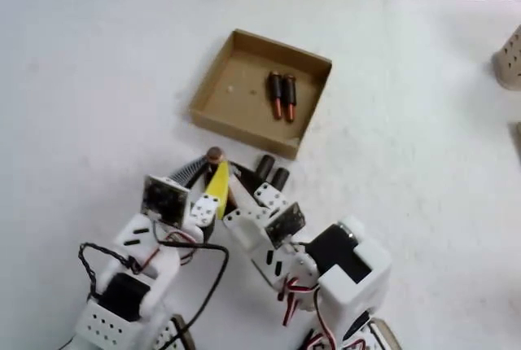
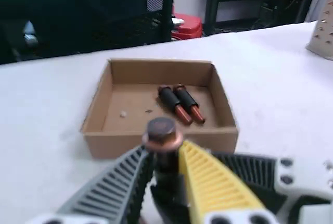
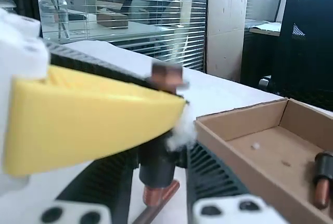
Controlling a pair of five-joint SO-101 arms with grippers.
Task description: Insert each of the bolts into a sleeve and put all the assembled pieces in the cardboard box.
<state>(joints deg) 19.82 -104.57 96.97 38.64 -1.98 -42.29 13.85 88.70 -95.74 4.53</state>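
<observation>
Counter [image 1: 98, 81]: carries everything we list.
Cardboard box [image 1: 232, 81]: just far and right of the left end effector [image 1: 212, 164]; two assembled pieces [image 1: 282, 95] inside.
Left end effector: clenched on the bolt [image 2: 162, 130], which we log upright, its shank down through a sleeve [image 3: 156, 164].
Right end effector [image 1: 241, 181]: at that sleeve; we cannot tell its grip.

Bright, even light washes the white table [image 1: 73, 89] almost to glare. Only soft shadows lie by the box [image 1: 244, 133]. Daylight enters through far blinds [image 3: 145, 15].
</observation>
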